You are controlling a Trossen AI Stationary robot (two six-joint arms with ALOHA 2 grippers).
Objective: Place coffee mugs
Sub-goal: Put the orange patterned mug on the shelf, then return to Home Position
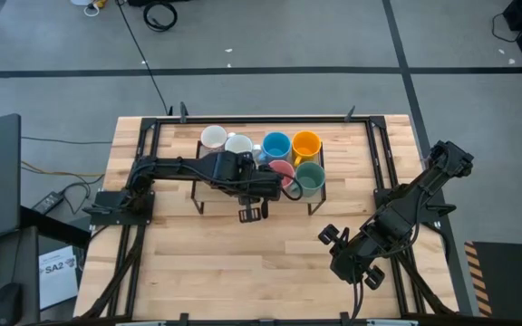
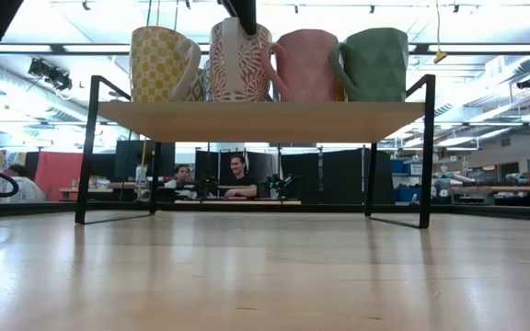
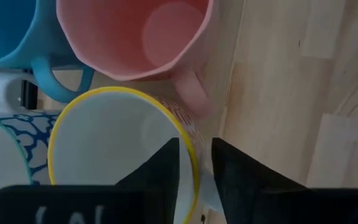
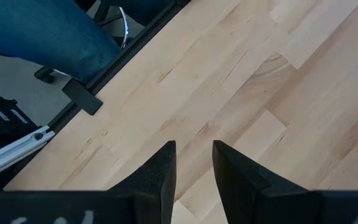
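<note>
The left arm [image 1: 166, 169] is reaching in from the left edge of the table [image 1: 243, 263] and stretching over the rack [image 2: 260, 120], which is sitting toward the back. The left gripper [image 3: 196, 163] is hanging over the rack's front row with its fingers [image 3: 166, 168] slightly parted. One is sitting inside the patterned mug [image 2: 240, 64] and the other just outside, so they're straddling its yellow rim rather than squeezing it. That mug is standing upright on the rack.

From table level, the front row is lining up left to right as a yellow patterned mug [image 2: 159, 62], the patterned mug with a dark finger dipping into its top, then the pink mug [image 2: 306, 64] and the green mug [image 2: 375, 62]. They're packed close, and the pink one's handle is pointing at the patterned mug.

From above, the back row is showing two white mugs [image 1: 213, 137], then the blue mug [image 1: 275, 145] and the orange mug [image 1: 306, 143].

Through the gap under the rack, two people [image 2: 212, 175] are sitting way back in the room.

Over on the right, the right gripper [image 4: 194, 163] is idling above bare wood near the front right of the table. Its fingers are spread and holding nothing. Someone's leg in jeans [image 4: 42, 31] is showing just past the table edge there.
</note>
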